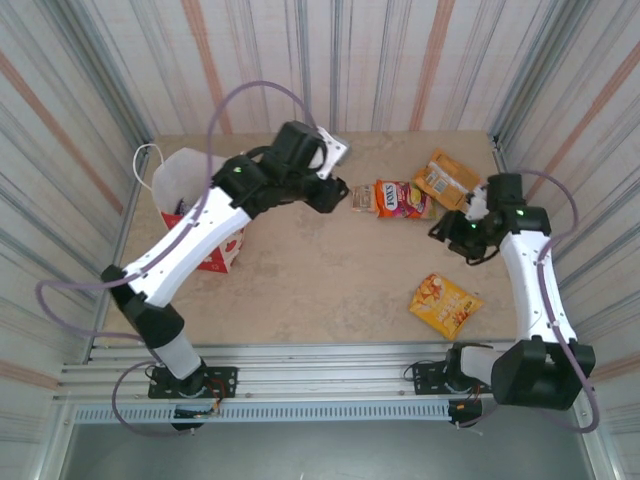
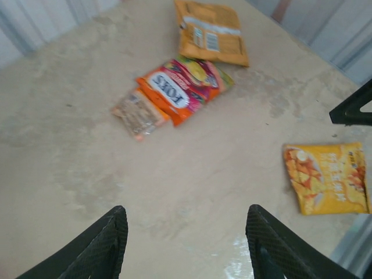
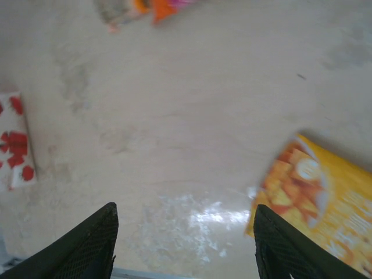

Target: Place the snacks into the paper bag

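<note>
Printed in dark red on the orange-red packet (image 2: 174,93): seemingly "FOX'S"; on the yellow packet (image 2: 328,177), nothing legible

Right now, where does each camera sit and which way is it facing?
Top external: fixed above and behind the arm bases, looking down on the table; both arms, left gripper and right gripper show.
Left wrist: on the left arm, facing rightward across the table at the FOX'S packet and orange packet; its open fingers at the bottom.
Right wrist: on the right arm, angled down at the table, paper bag at left; its open fingers below.
Shared: both wrist views catch the yellow packet.
</note>
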Robot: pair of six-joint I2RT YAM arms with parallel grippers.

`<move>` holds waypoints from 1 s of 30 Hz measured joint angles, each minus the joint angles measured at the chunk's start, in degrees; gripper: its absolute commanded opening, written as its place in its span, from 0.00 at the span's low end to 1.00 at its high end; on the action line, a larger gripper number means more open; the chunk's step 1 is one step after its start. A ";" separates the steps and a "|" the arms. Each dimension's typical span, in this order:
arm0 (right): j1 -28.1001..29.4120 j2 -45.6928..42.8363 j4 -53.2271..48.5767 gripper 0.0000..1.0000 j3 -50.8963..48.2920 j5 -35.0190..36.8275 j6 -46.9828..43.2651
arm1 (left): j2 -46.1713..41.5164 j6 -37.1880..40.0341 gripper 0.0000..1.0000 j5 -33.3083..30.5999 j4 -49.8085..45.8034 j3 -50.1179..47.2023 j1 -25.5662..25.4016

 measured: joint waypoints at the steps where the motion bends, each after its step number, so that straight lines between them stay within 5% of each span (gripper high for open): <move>1: -3.21 -0.57 -0.87 0.70 -1.88 -0.52 -0.04 | 1.16 -0.59 0.58 0.28 0.31 0.02 -1.05; 7: -17.00 -3.06 -5.62 0.80 -10.51 -0.35 2.21 | 7.21 -5.20 0.58 4.11 1.57 0.09 -5.16; 11: -20.55 -4.55 -6.49 0.84 -13.44 5.33 8.04 | 9.14 -6.93 0.58 5.79 1.68 0.09 -5.25; 23: -20.31 -1.20 -1.53 0.86 -22.75 11.32 18.78 | 9.33 -8.15 0.59 8.13 4.39 -1.68 -5.18; 30: -11.28 -2.01 4.33 0.82 -25.20 7.34 24.11 | 9.33 -8.87 0.59 9.31 4.55 -3.48 -5.18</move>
